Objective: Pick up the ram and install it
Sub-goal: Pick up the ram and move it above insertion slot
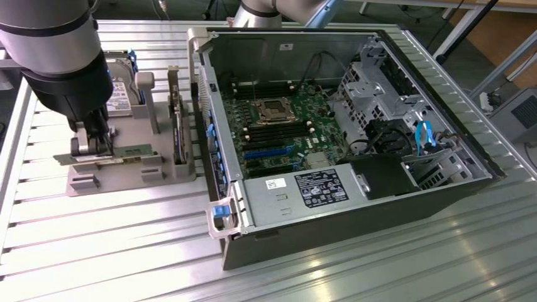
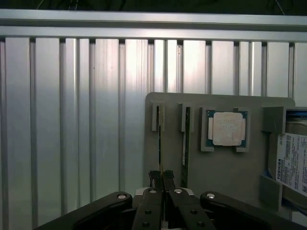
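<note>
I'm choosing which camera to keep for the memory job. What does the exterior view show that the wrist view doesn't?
The exterior view adds the open computer case with its motherboard. The wrist view adds the square processor chip, lying flat in its pocket. Shared: the gripper shut on the ram, which is held above the grey holder, with the hard drive alongside, on the slatted table.

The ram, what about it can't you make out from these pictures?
- Where the jaws meet the ram: exterior view, partly covered by the arm.
- Its chips: wrist view sees it edge-on; exterior view, too small.
- Its near end: wrist view, hidden between the jaws.
</note>
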You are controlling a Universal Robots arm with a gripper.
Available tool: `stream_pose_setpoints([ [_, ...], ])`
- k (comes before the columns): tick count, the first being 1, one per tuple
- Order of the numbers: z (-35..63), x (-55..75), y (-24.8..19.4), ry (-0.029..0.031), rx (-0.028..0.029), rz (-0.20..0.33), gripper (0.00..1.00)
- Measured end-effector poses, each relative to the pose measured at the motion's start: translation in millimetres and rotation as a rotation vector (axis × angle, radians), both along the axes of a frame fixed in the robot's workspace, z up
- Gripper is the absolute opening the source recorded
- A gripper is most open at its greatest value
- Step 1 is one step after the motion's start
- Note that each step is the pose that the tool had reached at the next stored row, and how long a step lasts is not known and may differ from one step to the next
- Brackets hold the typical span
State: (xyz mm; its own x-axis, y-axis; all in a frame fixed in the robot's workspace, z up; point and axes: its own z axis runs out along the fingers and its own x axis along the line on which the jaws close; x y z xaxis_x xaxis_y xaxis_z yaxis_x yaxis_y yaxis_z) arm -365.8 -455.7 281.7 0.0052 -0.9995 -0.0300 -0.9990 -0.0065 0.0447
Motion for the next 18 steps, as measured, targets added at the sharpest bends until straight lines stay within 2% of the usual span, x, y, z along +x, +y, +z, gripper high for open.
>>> stream_pose_setpoints([
  [18, 7.9, 0.0, 0.0, 0.0001, -0.0001, 0.0, 0.12],
])
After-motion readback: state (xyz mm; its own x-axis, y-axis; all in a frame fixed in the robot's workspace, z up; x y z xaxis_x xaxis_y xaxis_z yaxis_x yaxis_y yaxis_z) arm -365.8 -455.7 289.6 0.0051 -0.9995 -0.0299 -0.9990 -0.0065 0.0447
